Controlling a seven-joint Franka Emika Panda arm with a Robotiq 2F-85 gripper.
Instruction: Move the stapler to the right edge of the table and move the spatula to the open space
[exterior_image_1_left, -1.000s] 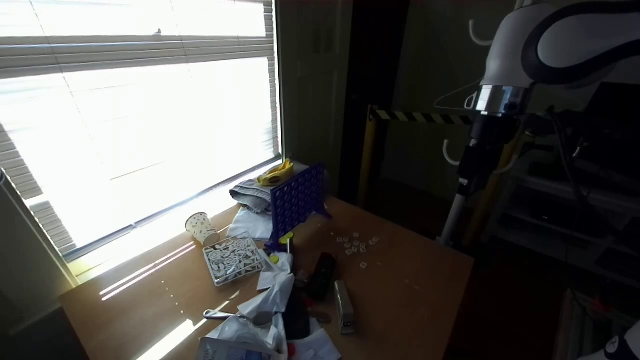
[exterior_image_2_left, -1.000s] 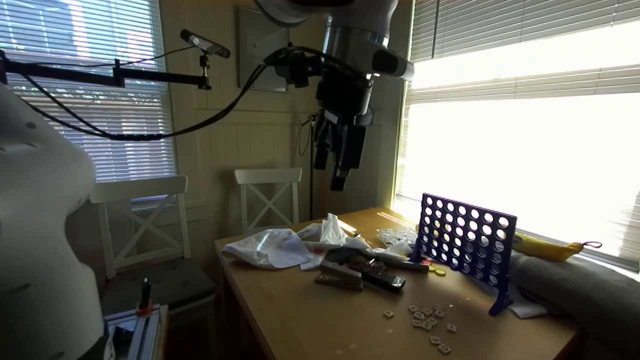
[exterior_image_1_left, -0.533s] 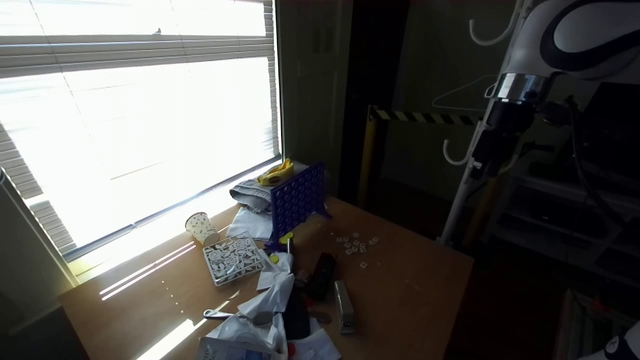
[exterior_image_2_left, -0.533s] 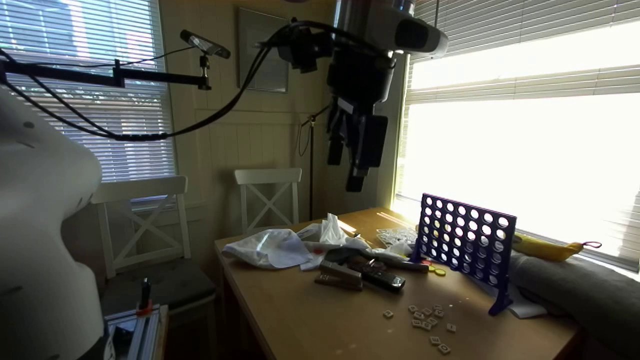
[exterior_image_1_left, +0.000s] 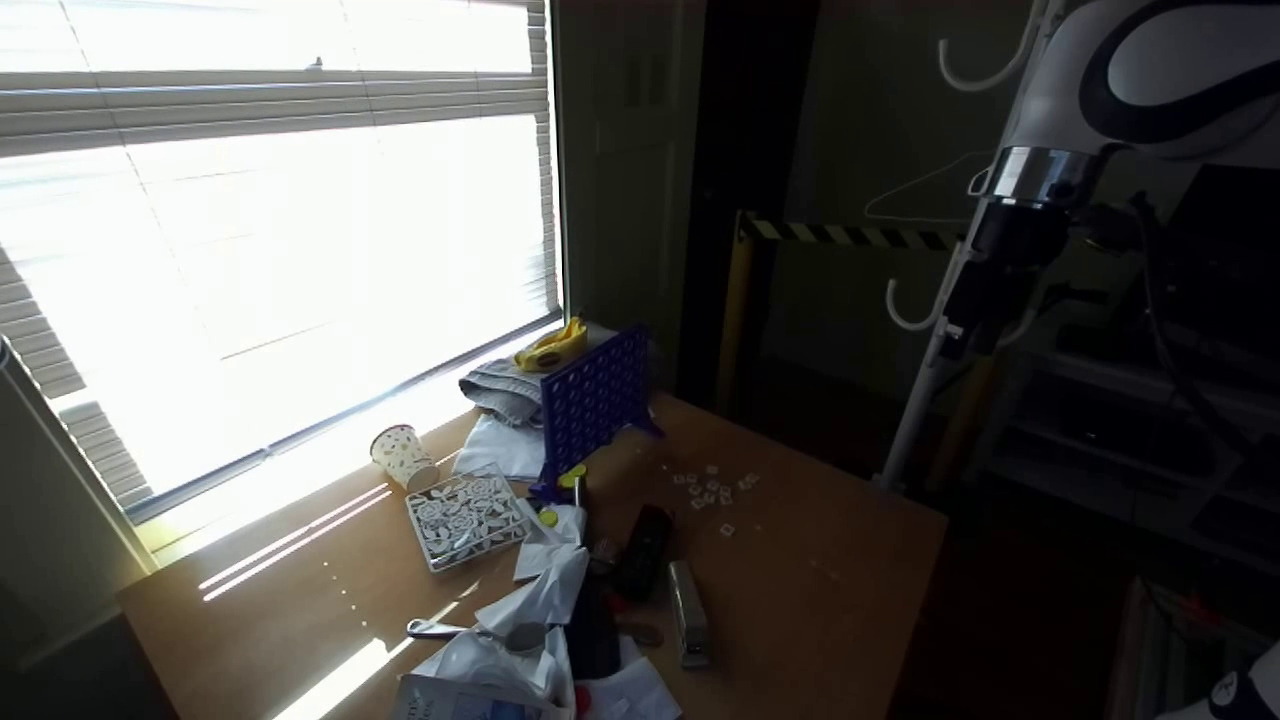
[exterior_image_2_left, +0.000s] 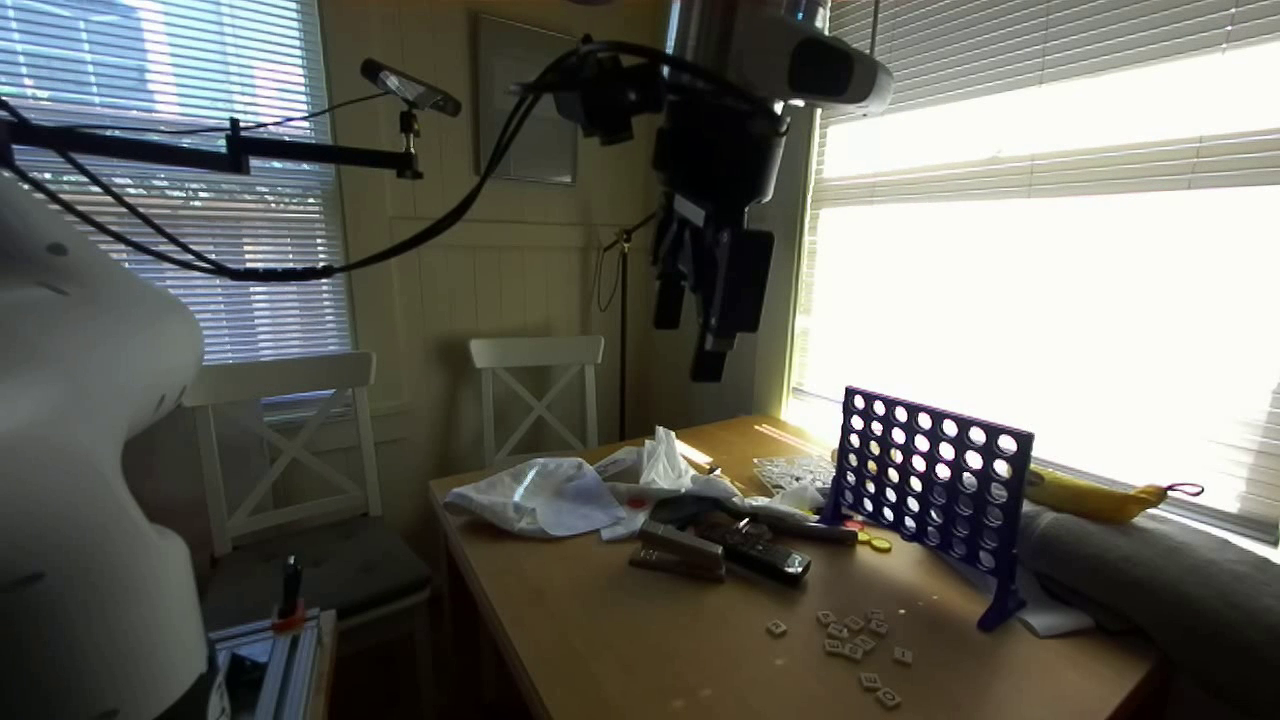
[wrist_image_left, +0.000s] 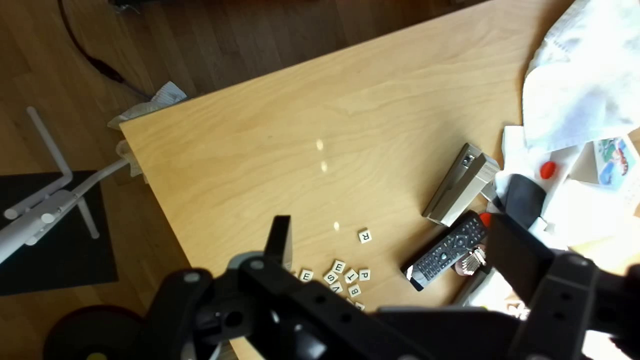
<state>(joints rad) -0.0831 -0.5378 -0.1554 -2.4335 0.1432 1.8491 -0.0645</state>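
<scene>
The metallic stapler (exterior_image_1_left: 688, 615) lies on the brown wooden table (exterior_image_1_left: 800, 630), beside a remote; it also shows in an exterior view (exterior_image_2_left: 678, 552) and in the wrist view (wrist_image_left: 461, 187). A dark flat-headed utensil, apparently the spatula (wrist_image_left: 524, 201), lies among white papers beyond the stapler. Its handle shows in an exterior view (exterior_image_2_left: 818, 531); other items partly hide it. My gripper (wrist_image_left: 395, 247) is open and empty, high above the table, with its fingers wide apart. It also shows in an exterior view (exterior_image_2_left: 688, 345).
A black remote (wrist_image_left: 445, 250) lies beside the stapler. Letter tiles (exterior_image_2_left: 850, 640) are scattered near the table's end. A blue upright game grid (exterior_image_2_left: 930, 470), a white lattice tray (exterior_image_1_left: 468, 520) and a paper cup (exterior_image_1_left: 404, 458) stand on the window side.
My open gripper moved to the right in both exterior views between one second and half a second ago. It has stayed nearly still since. The objects on the table have not moved.
</scene>
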